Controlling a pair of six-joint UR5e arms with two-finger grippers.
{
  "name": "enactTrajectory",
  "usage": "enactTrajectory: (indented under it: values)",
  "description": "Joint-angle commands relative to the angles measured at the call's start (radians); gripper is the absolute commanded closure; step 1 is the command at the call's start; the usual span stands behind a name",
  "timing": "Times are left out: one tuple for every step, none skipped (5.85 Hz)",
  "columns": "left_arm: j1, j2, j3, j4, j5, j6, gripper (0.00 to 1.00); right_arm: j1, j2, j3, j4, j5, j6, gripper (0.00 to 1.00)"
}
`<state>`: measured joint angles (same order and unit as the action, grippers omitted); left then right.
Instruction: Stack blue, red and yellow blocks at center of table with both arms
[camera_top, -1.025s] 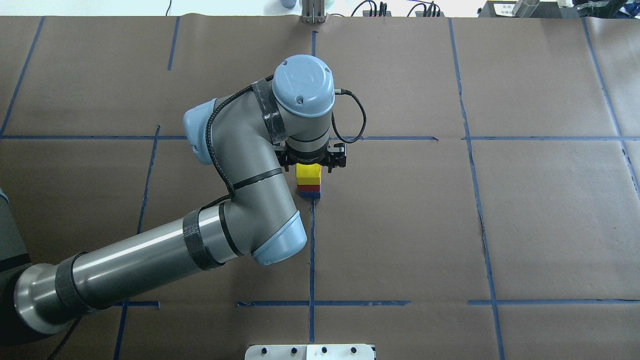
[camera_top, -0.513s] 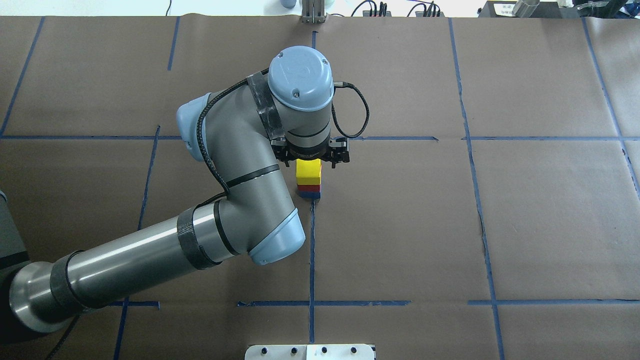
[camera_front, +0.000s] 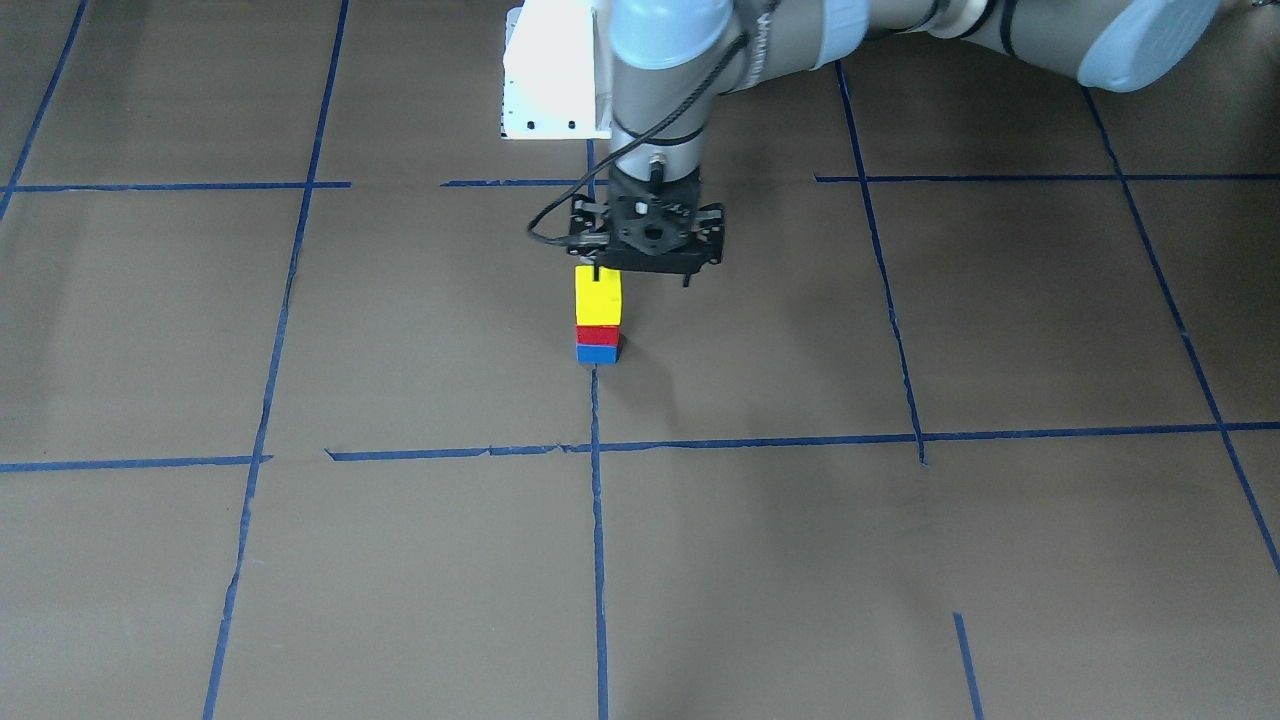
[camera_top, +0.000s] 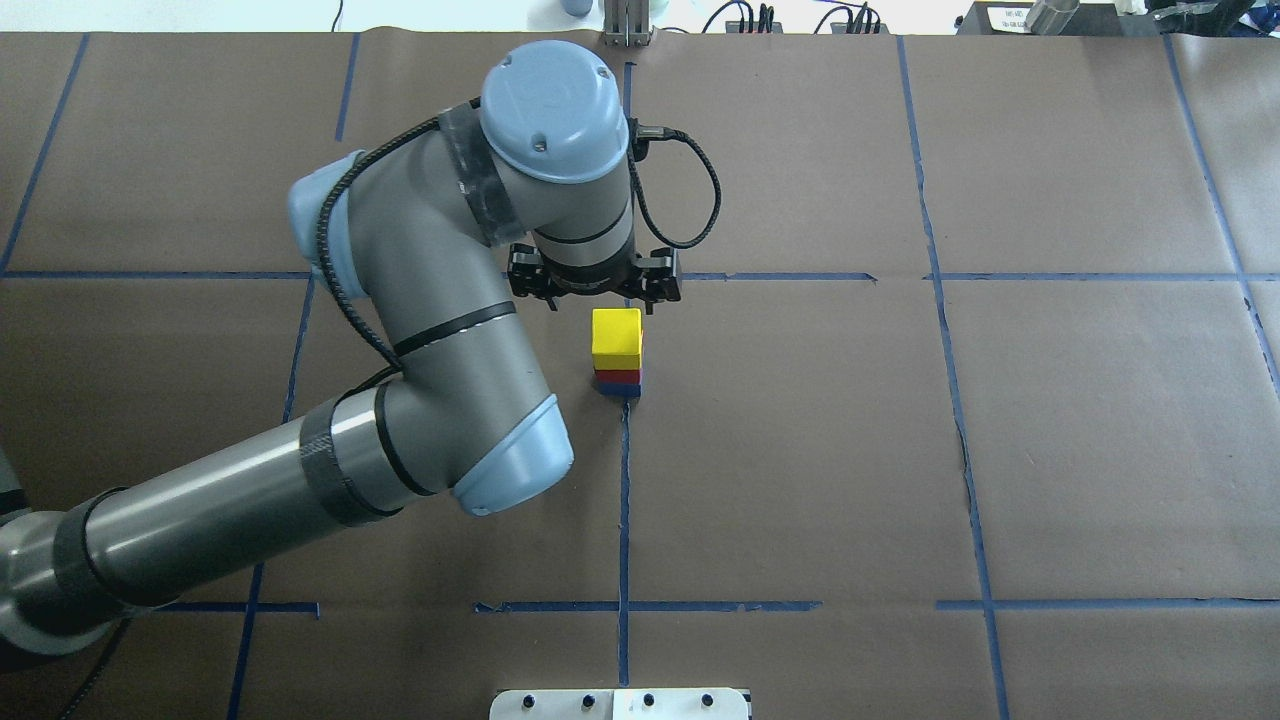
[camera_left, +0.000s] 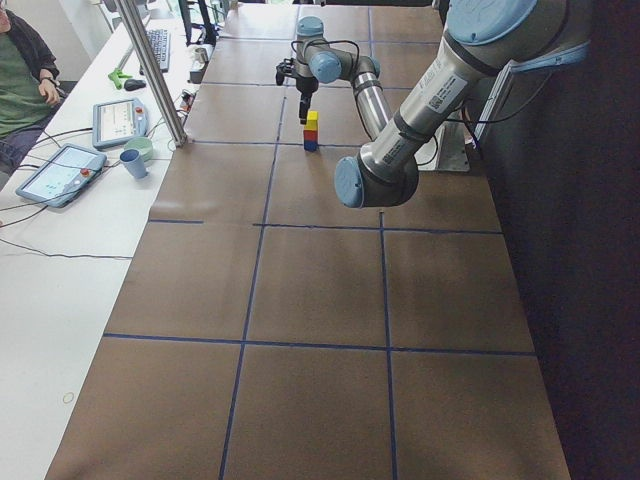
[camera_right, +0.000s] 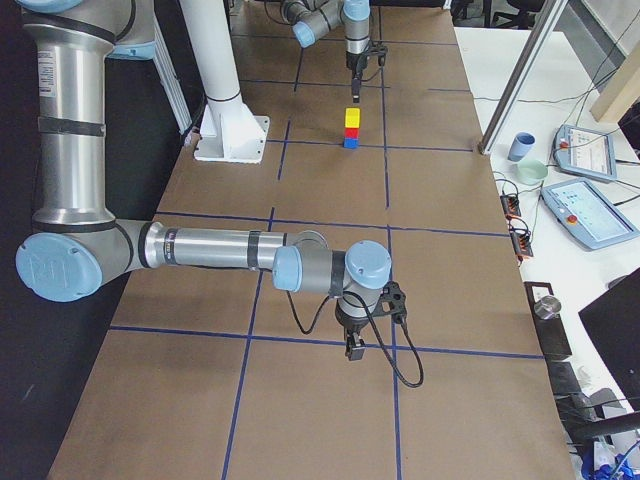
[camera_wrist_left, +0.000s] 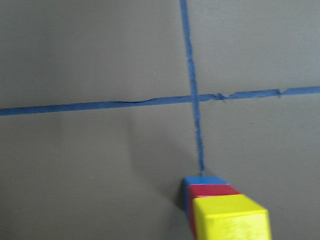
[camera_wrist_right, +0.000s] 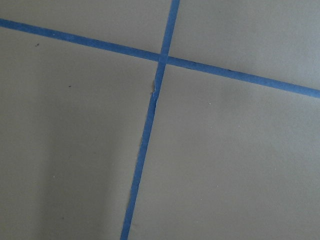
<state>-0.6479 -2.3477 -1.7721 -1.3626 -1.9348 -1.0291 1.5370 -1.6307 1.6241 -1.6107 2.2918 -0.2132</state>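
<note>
A stack stands at the table's centre on a blue tape line: the blue block (camera_top: 621, 390) at the bottom, the red block (camera_top: 619, 377) on it, the yellow block (camera_top: 616, 337) on top. The front view shows yellow (camera_front: 597, 295), red (camera_front: 597, 335) and blue (camera_front: 597, 353). My left gripper (camera_front: 642, 276) hangs above and just behind the stack, open and empty, clear of the yellow block. The left wrist view shows the stack (camera_wrist_left: 220, 210) at its bottom edge. My right gripper (camera_right: 353, 349) hovers over tape lines far from the stack; I cannot tell whether it is open or shut.
Brown paper with blue tape grid lines (camera_top: 624, 500) covers the table. A white base plate (camera_front: 553, 75) sits behind the stack on the robot's side. A side desk holds tablets (camera_left: 120, 120) and a cup (camera_left: 133, 162).
My left arm has risen and drawn back to the left, away from the stack. The yellow block stays on top, now fully uncovered.
</note>
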Motion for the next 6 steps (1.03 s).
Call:
enactTrajectory:
  values:
    - [-0.134,0.218,-0.145,0.01,-0.079,0.205,0.0,0.0,0.0,-0.001,0.0,0.0,0.0,0.0]
    - [-0.25,0.37,-0.177,0.007,-0.161,0.407,0.0,0.0,-0.001,-0.003,0.0,0.002,0.0,0.0]
    - [-0.386,0.521,-0.2,-0.001,-0.212,0.649,0.0,0.0,0.0,-0.003,0.0,0.0,0.0,0.0]
    - [-0.514,0.651,-0.202,-0.006,-0.225,0.866,0.0,0.0,0.0,-0.003,0.0,0.0,0.0,0.0]
    - [-0.668,0.751,-0.193,-0.009,-0.251,1.068,0.0,0.0,0.0,-0.003,0.0,0.0,0.0,0.0]
    - [-0.778,0.856,-0.187,-0.009,-0.335,1.104,0.0,0.0,0.0,-0.001,0.0,0.002,0.0,0.0]
